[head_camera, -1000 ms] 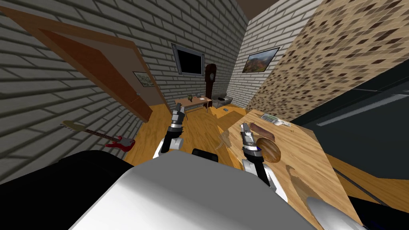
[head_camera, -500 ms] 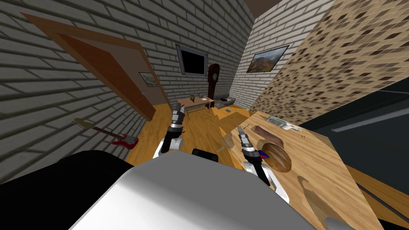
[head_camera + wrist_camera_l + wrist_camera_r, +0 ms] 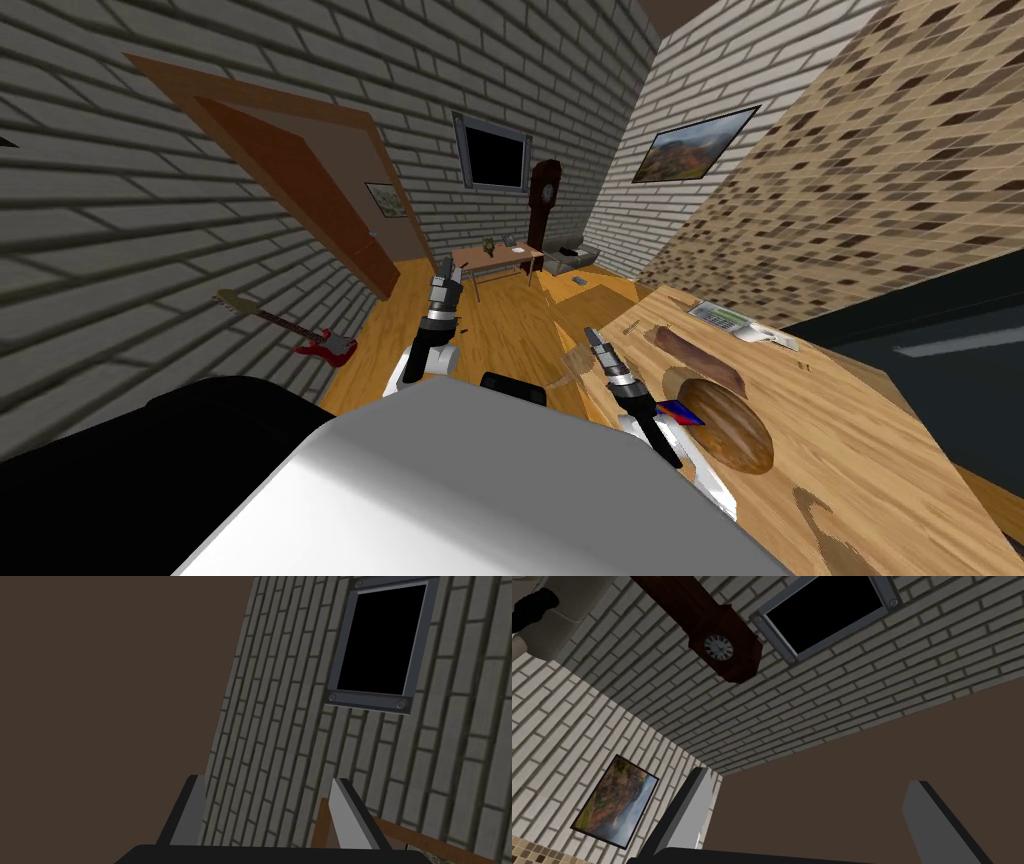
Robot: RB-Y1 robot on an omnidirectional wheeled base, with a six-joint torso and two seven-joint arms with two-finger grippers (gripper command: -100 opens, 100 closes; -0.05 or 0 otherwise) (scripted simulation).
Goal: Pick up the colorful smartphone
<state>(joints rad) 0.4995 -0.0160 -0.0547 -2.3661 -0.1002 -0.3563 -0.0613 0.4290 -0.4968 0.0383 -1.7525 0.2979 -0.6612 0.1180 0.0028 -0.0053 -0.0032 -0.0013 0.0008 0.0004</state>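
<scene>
Since a second ago the whole head view has swung. That is my own turn to the left, away from the light wooden table (image 3: 870,450), not a move of the things.

Result: the flat red-and-blue smartphone (image 3: 681,411), earlier only a sliver of blue, now shows plainly. It lies flat on the table, just beside the brown oval loaf of bread, on the loaf's side toward me.

Right claw (image 3: 594,338): released, blades wide apart, empty. It is on the smartphone's side of the loaf but beyond the smartphone, pointing up and away, not over it.

Left claw (image 3: 447,268): released, empty, well apart from the loaf, over the wooden floor (image 3: 500,330).

Judgement: approach stage only. The right arm must tip down and draw back to the smartphone.

Writing: none legible. The white-grey keypad device (image 3: 728,317) beyond the loaf has marks too small to read. No brand can be made out on the smartphone.
</scene>
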